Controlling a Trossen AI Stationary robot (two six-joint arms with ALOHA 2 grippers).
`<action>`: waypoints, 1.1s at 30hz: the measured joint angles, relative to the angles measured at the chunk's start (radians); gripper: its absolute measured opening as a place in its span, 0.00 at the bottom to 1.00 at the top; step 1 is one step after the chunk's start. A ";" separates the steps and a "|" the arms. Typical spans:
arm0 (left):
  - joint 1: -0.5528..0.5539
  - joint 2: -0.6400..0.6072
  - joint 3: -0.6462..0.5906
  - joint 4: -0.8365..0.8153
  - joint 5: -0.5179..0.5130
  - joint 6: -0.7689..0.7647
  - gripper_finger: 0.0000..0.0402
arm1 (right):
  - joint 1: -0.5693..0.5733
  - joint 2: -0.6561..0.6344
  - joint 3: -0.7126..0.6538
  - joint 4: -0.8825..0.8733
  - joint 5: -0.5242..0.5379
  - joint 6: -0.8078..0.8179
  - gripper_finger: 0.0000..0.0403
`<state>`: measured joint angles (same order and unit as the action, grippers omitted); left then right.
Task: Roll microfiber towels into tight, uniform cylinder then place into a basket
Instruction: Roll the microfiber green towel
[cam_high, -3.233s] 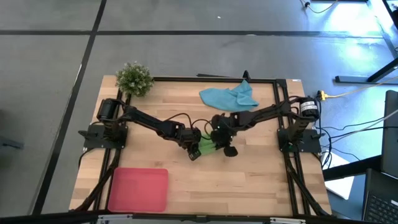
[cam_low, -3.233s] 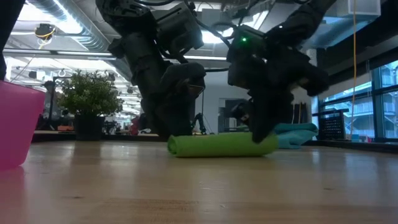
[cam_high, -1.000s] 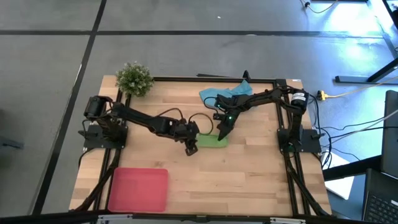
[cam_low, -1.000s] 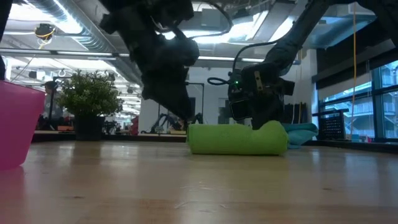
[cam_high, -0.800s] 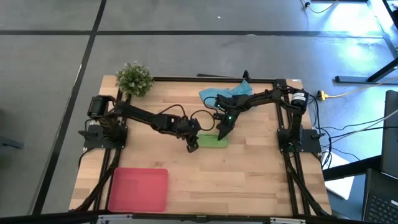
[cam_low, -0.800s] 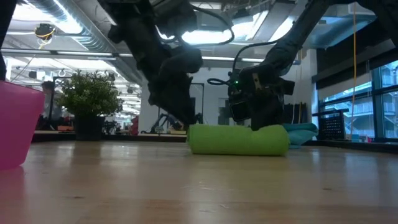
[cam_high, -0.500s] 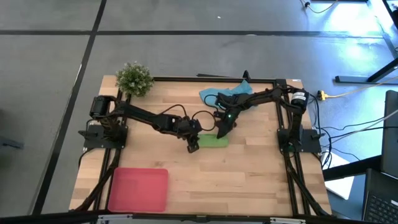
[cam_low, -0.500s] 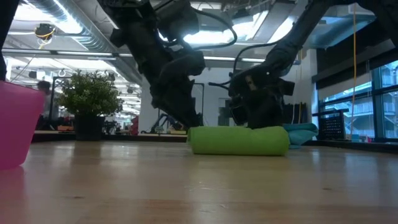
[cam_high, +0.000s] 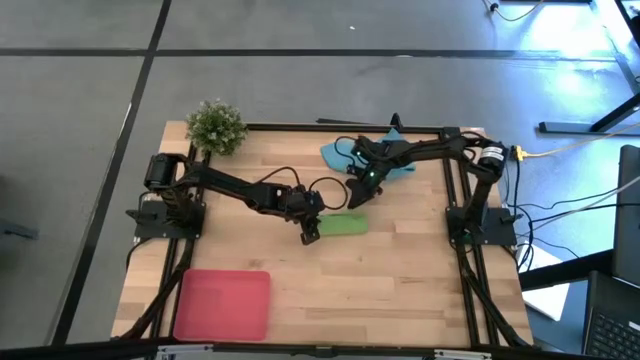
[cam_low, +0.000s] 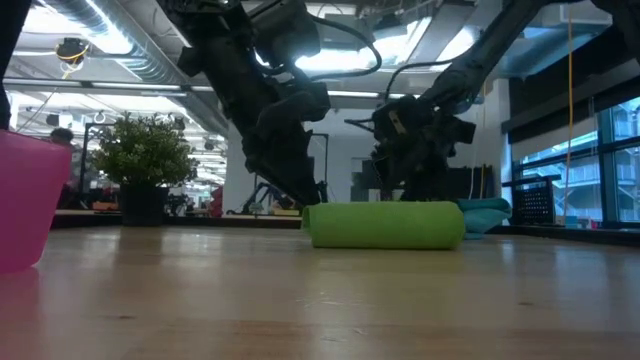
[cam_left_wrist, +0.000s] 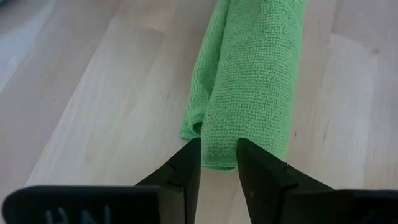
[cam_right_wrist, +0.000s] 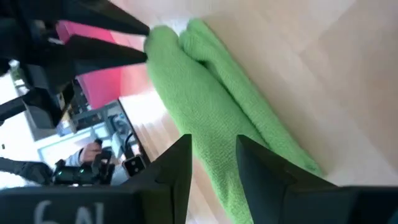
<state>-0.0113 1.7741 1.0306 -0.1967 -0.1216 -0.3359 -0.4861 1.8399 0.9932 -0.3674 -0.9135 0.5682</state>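
Left gripper (cam_high: 310, 236) at left end of rolled green towel (cam_high: 343, 225) mid-desk, fingers (cam_left_wrist: 186, 167) part open, holding nothing. Right gripper (cam_high: 357, 196) just above roll, fingers (cam_right_wrist: 180, 163) narrowly apart, holding nothing. Blue towel (cam_high: 340, 154) at far edge.

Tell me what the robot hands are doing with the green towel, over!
Left hand part open at end of rolled green towel. Right hand open, lifted clear of it. Blue towel unrolled; red basket empty. Path clear.
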 joint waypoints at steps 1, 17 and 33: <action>0.000 0.000 0.000 0.000 -0.002 0.000 0.24 | -0.005 -0.011 0.000 0.001 0.011 -0.001 0.31; 0.006 -0.062 -0.001 0.015 -0.019 0.005 0.24 | -0.018 -0.421 0.000 -0.121 0.359 -0.262 0.31; 0.007 -0.060 -0.001 0.006 -0.005 0.007 0.24 | 0.269 -0.434 -0.147 -0.022 0.265 -0.479 0.31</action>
<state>-0.0044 1.7138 1.0298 -0.1902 -0.1265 -0.3290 -0.2174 1.4059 0.8462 -0.3891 -0.6482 0.0896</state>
